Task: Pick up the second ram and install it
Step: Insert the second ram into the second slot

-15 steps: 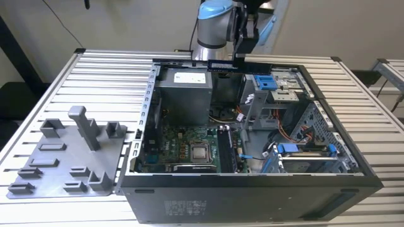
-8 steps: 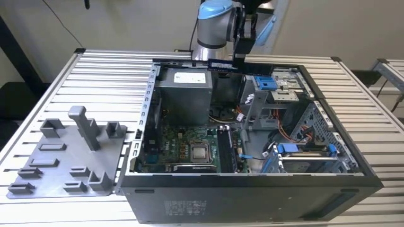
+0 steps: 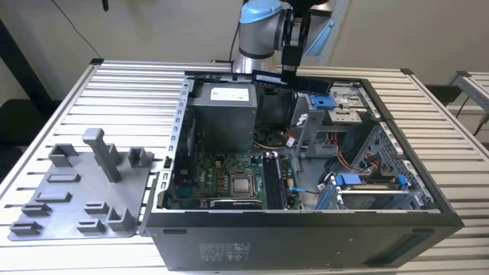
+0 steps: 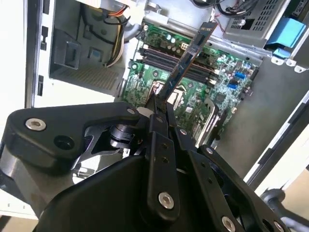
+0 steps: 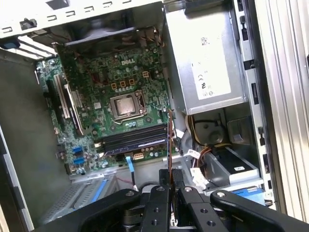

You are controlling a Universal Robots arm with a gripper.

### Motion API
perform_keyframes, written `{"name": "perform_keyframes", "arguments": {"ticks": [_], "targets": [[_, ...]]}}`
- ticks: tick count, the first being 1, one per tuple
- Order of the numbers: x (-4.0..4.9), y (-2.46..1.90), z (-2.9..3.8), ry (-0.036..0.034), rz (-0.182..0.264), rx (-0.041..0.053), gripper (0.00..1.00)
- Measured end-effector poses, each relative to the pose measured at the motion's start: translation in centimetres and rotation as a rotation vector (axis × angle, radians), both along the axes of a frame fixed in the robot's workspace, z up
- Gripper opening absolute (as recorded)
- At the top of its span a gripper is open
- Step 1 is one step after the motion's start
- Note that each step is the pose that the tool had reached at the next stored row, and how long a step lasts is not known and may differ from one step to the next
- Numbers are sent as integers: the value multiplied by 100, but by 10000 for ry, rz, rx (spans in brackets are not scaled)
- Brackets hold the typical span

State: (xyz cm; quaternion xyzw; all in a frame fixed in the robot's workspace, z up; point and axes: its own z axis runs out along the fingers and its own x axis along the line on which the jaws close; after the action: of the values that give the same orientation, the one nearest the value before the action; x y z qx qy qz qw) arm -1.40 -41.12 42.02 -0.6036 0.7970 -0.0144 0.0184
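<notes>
My gripper hangs over the rear part of the open computer case, shut on the second ram. This is a thin bluish stick, held above the case's top edge. In both wrist views the stick shows edge-on, running out from between the black fingers over the green motherboard. In the first wrist view the ram crosses above the long dark memory slots beside the processor. The stick is well above the board and touches nothing but the fingers.
A grey power supply fills the case's rear corner. Blue drive-bay brackets and cables sit on the exterior view's right inside the case. A grey fixture plate with posts lies on the slatted table, left of the case.
</notes>
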Motion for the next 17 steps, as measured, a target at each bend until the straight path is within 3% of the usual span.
{"name": "perform_keyframes", "arguments": {"ticks": [17], "targets": [[0,0,-11,-1,-1468,1,14]]}}
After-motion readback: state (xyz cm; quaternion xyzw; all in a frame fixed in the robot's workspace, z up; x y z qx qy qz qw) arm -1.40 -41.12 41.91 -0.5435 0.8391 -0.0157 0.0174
